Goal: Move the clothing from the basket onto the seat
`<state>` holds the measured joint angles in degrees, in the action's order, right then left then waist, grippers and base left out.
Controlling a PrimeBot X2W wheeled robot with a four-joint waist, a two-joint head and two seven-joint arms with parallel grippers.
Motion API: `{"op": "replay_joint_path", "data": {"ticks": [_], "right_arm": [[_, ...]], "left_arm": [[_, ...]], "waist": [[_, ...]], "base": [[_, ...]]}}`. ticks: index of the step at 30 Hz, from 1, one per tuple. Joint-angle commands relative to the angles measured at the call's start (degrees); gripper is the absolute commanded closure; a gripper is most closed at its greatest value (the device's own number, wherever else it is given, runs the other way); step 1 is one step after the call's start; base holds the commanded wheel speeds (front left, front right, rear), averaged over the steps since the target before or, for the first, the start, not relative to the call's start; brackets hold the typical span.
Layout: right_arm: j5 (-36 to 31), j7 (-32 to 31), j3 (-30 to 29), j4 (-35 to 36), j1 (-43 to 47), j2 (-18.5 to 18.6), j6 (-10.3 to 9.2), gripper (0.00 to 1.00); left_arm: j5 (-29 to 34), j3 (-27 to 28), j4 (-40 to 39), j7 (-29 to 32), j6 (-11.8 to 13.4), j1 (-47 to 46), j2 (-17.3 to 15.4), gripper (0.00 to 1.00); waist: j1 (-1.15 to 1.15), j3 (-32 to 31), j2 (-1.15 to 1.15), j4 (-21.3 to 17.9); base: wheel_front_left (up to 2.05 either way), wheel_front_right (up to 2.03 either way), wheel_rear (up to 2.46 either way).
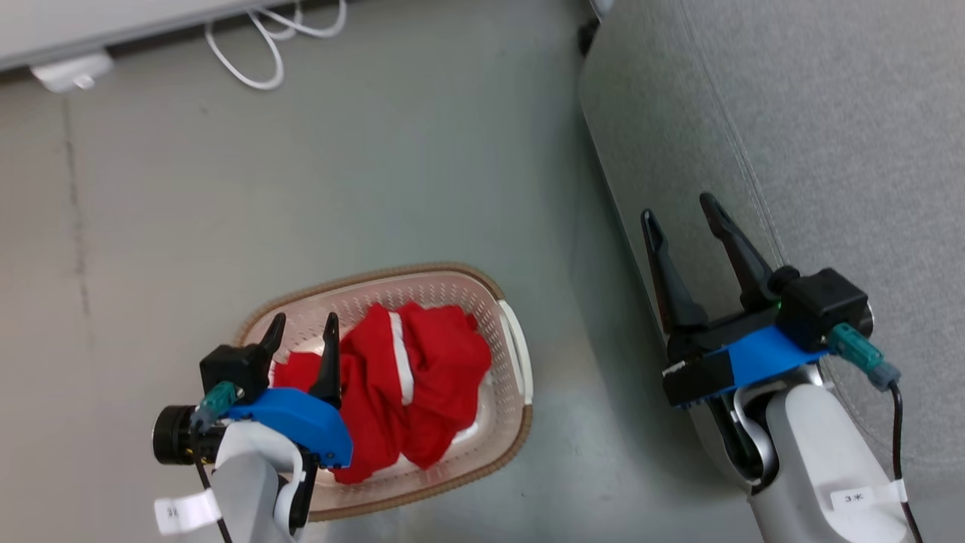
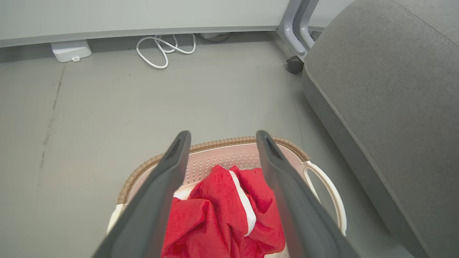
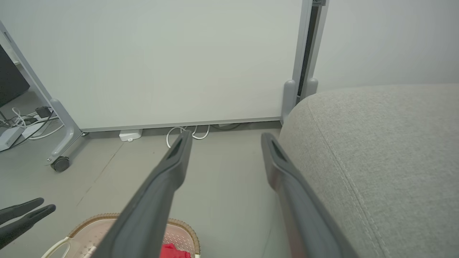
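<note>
Reaching step: left hand [image 1: 305, 323], jaws apart, hangs over the clothing [image 1: 422, 377] in the basket [image 1: 452, 273]; right hand [image 1: 678, 210], likewise apart, sits right of the basket by the seat [image 1: 829, 113]; next, descend and pinch fabric.

Looked like a lab or office test space dressed up as a living room, not an actual home. A white partition [image 3: 179, 61] on a castor [image 3: 59, 163] stood on bare grey floor [image 1: 392, 173], with loose white cable [image 2: 161, 50] and a small white box [image 2: 70, 51] along the partition's foot. A grey sofa seat [image 2: 387, 89] sat just beside the partition's end, and a laundry basket [image 1: 445, 290] was on the floor nearby.
</note>
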<state>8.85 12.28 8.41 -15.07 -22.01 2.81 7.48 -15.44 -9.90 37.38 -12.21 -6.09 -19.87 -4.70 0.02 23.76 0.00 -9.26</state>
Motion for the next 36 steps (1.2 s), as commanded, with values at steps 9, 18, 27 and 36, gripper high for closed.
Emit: {"op": "replay_joint_path", "data": {"ticks": [9, 18, 27, 36], "right_arm": [[2.3, 2.0, 2.2, 2.2, -5.0, 0.1, 0.03, 0.0], [3.7, 2.8, 4.1, 2.9, -7.3, 0.1, 0.03, 0.0], [4.1, 3.0, 5.2, 3.9, -7.7, 0.1, 0.03, 0.0], [5.1, 3.0, 6.0, 4.7, -8.0, 0.1, 0.03, 0.0]], "left_arm": [[-1.3, -2.1, 13.4, 2.4, -1.1, -10.7, -1.9, 0.0], [-2.4, -3.1, 21.9, 3.0, -1.3, -16.5, -3.0, 0.0], [-3.7, -2.6, 28.1, 4.1, 0.0, -20.4, -3.7, 0.0], [-5.0, -2.9, 31.5, 4.6, -0.5, -22.9, -3.6, 1.0]], "waist": [[-0.02, 14.5, 0.0, -7.5], [-0.02, 19.9, 0.0, -9.2], [-0.02, 23.4, 0.0, -9.7], [-0.02, 24.9, 0.0, -9.7]], "base": [[0.0, 0.0, 0.0], [0.0, 0.0, 0.0], [0.0, 0.0, 0.0], [0.0, 0.0, 0.0]]}}
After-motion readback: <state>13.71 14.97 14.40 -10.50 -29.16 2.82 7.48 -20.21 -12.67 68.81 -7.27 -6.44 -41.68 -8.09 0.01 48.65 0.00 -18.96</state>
